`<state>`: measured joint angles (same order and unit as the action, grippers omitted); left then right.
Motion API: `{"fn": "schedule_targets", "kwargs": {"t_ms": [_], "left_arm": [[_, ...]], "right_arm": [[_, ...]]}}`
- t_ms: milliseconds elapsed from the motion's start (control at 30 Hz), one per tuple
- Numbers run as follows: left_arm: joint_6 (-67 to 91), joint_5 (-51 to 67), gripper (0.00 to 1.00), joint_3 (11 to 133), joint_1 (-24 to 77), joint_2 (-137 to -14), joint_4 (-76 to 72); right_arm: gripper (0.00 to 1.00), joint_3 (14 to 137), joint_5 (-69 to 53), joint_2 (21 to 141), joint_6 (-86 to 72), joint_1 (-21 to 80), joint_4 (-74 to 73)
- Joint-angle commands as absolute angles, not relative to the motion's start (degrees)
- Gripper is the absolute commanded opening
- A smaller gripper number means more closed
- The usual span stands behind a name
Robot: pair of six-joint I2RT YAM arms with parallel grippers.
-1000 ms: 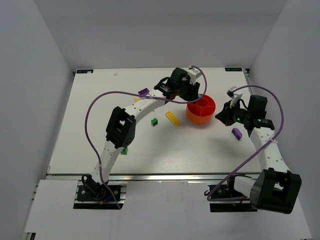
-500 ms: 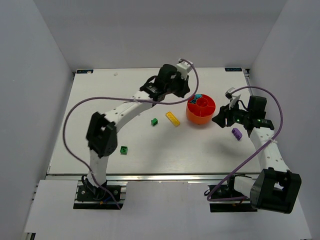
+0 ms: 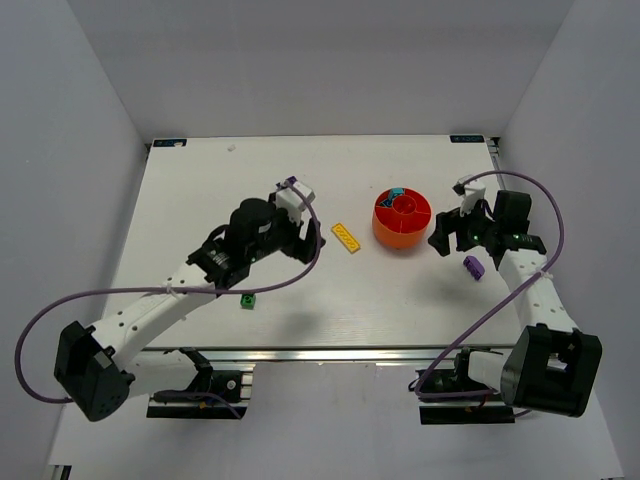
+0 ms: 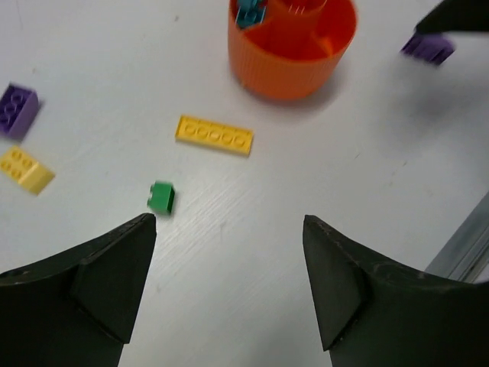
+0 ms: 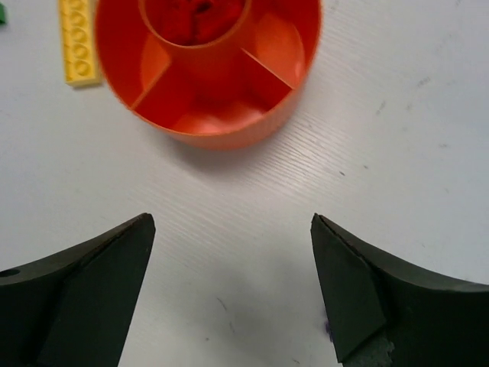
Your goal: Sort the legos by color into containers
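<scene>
Jaws wide apart — both seemingly empty.

Lab — white-walled robot table [image 3: 180, 190]

The top camera looks steeply down over the whole desk [image 3: 200, 200]; both wrist cameras hover close, sharing the bowl [image 4: 290, 61].

White table [image 3: 190, 210] carries orange bowl [image 3: 396, 238], long yellow brick [image 3: 346, 237] near it. Green brick [image 3: 248, 300] and purple brick [image 3: 473, 267] lie well apart.
</scene>
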<state>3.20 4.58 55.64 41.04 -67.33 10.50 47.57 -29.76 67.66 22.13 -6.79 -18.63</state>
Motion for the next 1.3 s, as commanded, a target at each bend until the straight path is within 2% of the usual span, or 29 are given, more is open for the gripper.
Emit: {"fn": "schedule_targets", "kwargs": {"t_ms": [0,133,200,300,433,833,1100,1267], "left_arm": [[0.79,-1.56,0.88,51.16,41.39,-61.71,11.16],[0.61,-3.16,0.88,50.01,42.10,-58.80,12.30],[0.27,-4.04,0.88,48.96,42.10,-57.92,11.87],[0.18,-4.92,0.88,49.30,42.10,-57.74,12.39],[0.09,-4.66,0.88,49.22,42.10,-57.39,12.57],[-1.67,-5.18,0.88,49.04,42.10,-56.87,12.83],[-1.67,-4.57,0.88,49.13,42.10,-57.39,12.66],[-1.67,-3.96,0.88,49.31,42.10,-56.95,12.75]], "right_arm": [[0.86,52.29,-20.84,70.04,21.44,-7.12,-22.49],[0.66,54.22,-15.75,72.06,21.71,-7.12,-26.17],[0.63,54.84,-13.54,73.30,22.23,-7.21,-27.94],[0.65,52.83,-6.88,74.35,23.81,-7.47,-27.25],[0.71,52.47,-3.79,77.42,25.31,-8.17,-27.77],[0.73,54.67,-4.83,87.70,35.50,-9.84,-30.59],[0.68,55.37,-3.96,90.96,37.09,-10.37,-29.36],[0.57,55.46,-2.90,92.63,37.44,-10.46,-29.27]]}}
